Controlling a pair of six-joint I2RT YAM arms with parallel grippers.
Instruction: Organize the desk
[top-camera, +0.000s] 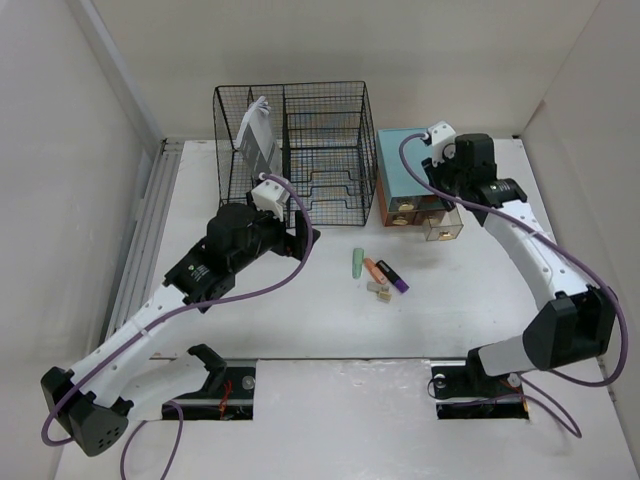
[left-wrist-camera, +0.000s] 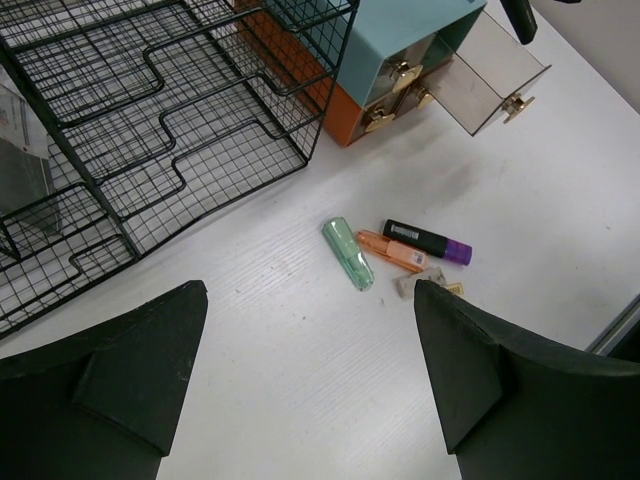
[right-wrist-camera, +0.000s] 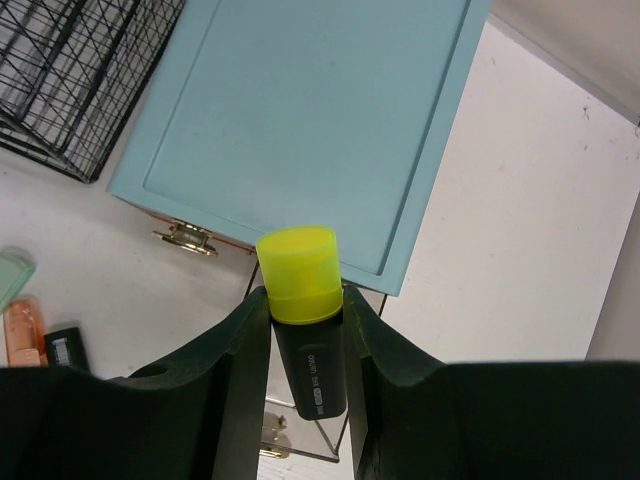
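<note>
My right gripper (right-wrist-camera: 305, 300) clamps a yellow-capped black plastic highlighter (right-wrist-camera: 297, 262) at frame centre; my left gripper (left-wrist-camera: 310, 290) gapes wide, lower frame.

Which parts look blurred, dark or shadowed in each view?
Top view: even light, faint shadows on the desk. Left wrist: left fingers dark without detail, highlighters sharp. Right wrist: yellow highlighter sharp and bright, right fingers nearly black.

open desk (top-camera: 480, 300) beside highlighters (top-camera: 380, 273), organizer (top-camera: 296, 150) — seemingly — behind
</note>
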